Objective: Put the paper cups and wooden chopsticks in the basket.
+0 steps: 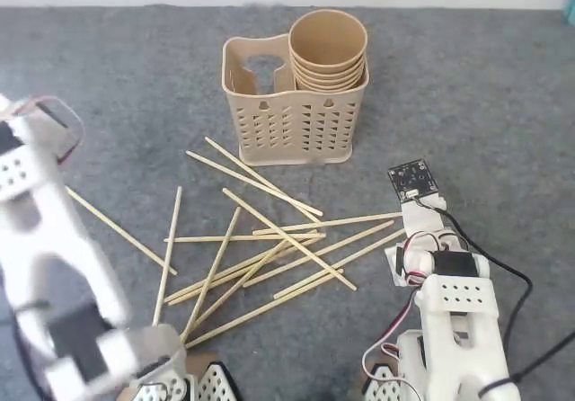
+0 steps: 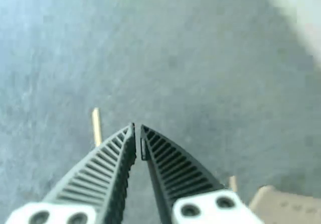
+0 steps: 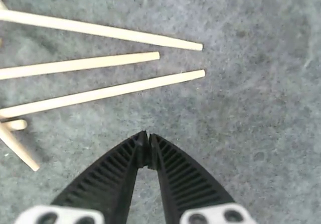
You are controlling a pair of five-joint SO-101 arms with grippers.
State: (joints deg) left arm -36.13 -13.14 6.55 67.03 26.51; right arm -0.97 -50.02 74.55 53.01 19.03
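A tan slotted basket [image 1: 296,127] stands at the back middle of the grey carpet, with a stack of paper cups [image 1: 328,46] in one compartment. Several wooden chopsticks [image 1: 269,248] lie scattered in front of it. My right gripper [image 3: 148,135] is shut and holds nothing, hovering just off the ends of three chopsticks [image 3: 115,59]. The right arm [image 1: 449,293] is at the front right of the pile. My left gripper [image 2: 136,128] is shut and empty above bare carpet, with one chopstick end [image 2: 96,126] beside it and a basket corner [image 2: 281,204] nearby. The left arm [image 1: 45,239] stands at the far left.
The carpet [image 1: 467,86] runs to a pale wall at the back. A loose chopstick [image 1: 117,228] lies apart at the left, close to the left arm. Open carpet lies to the right of the basket and behind it.
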